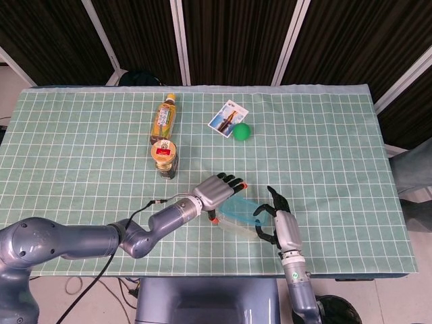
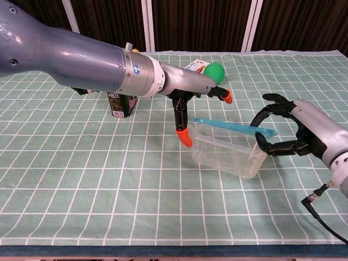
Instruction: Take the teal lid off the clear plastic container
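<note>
The clear plastic container (image 2: 225,155) sits on the green checked cloth at the table's front, also in the head view (image 1: 241,229). The teal lid (image 2: 234,127) hangs tilted just above its rim, left end raised, and shows in the head view too (image 1: 237,208). My left hand (image 2: 187,103) is open just above the lid's left end, thumb reaching down beside the container and fingers spread above; from the head camera this left hand (image 1: 217,191) covers that end. My right hand (image 2: 296,136) curls around the lid's right end, as the right hand (image 1: 278,223) also shows from above.
A small jar (image 1: 164,157) and a lying tea bottle (image 1: 164,118) are behind my left arm. A green ball (image 1: 241,131) and a picture card (image 1: 227,118) lie further back. A black cable (image 2: 321,190) trails by my right wrist near the front edge.
</note>
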You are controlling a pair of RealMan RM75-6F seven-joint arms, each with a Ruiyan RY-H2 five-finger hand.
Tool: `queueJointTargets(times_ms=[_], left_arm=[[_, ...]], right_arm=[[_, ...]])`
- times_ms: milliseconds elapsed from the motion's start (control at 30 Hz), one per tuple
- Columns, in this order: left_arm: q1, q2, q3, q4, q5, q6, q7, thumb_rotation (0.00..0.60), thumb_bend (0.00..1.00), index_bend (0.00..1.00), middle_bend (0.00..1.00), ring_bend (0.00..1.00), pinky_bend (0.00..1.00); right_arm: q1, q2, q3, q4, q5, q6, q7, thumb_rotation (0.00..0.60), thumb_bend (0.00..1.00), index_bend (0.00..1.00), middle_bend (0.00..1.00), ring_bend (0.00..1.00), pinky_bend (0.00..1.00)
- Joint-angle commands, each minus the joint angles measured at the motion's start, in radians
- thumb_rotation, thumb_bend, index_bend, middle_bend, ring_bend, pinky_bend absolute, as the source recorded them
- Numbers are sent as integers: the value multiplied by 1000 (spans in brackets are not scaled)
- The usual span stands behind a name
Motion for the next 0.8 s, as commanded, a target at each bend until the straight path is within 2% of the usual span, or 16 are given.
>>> queueJointTargets(times_ms=[33, 267, 567, 800], left_arm=[[11, 26, -6, -22, 7, 21, -1, 600, 0, 0, 0, 0, 93], [38, 89, -24, -78, 21, 67, -8, 600, 0, 0, 0, 0, 92], [74, 169, -42, -153, 44, 102, -18, 600, 0, 0, 0, 0, 92], [100, 198, -50, -182, 63, 115, -25, 600, 0, 0, 0, 0, 92]], right_arm=[[-3, 1, 3, -2, 0, 4, 5, 600, 584, 531, 53, 0, 0], [1, -7, 45, -38, 38, 0, 21, 600, 586, 543, 53, 0, 0], [36, -32, 148, -67, 121, -4, -13, 600, 586, 553, 53, 0, 0], [66, -31, 201, -54, 166, -10, -45, 600, 586, 555, 53, 0, 0]])
